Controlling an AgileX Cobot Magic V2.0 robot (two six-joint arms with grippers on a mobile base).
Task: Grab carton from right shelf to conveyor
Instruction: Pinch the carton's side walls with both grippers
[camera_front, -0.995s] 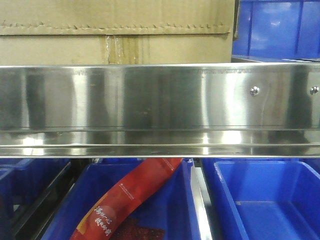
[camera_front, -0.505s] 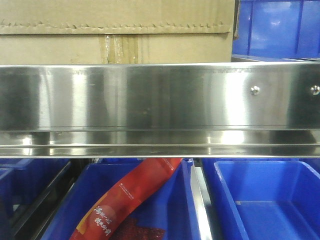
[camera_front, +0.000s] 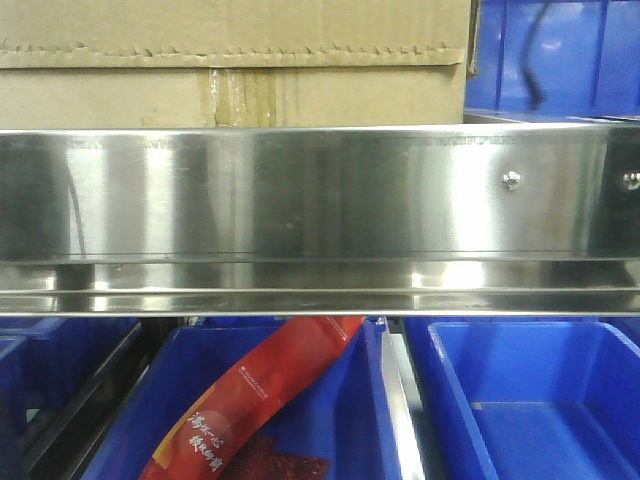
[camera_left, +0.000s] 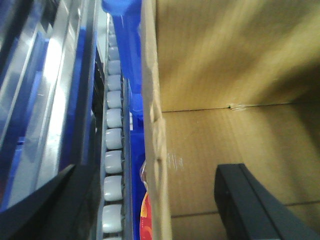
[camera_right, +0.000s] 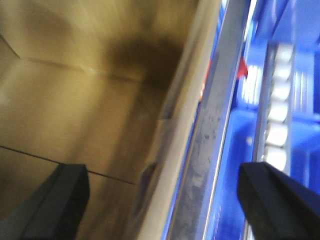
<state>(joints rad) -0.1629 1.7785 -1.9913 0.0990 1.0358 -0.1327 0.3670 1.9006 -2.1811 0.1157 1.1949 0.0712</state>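
Carton (camera_front: 230, 90) sitting on right shelf (camera_front: 300, 200), behind polished front rail. Left gripper (camera_left: 150, 170) and right gripper (camera_right: 162, 170) both hanging spread wide, carton edge lying between each pair of fingers, nothing clamped. Blue bin (camera_front: 520, 400) sitting below shelf.

A steel front rail (camera_front: 300, 190) runs the full width of the right shelf (camera_front: 300, 290), walling off the carton (camera_front: 230, 95) low down. A blue bin (camera_front: 550, 60) stands just beside the carton's right side, and only a narrow gap shows there. The left gripper (camera_left: 150, 210) is spread wide over the carton edge, with a roller track (camera_left: 112, 145) crowding its outer finger. The right gripper (camera_right: 167, 205) straddles carton edge and rail together.
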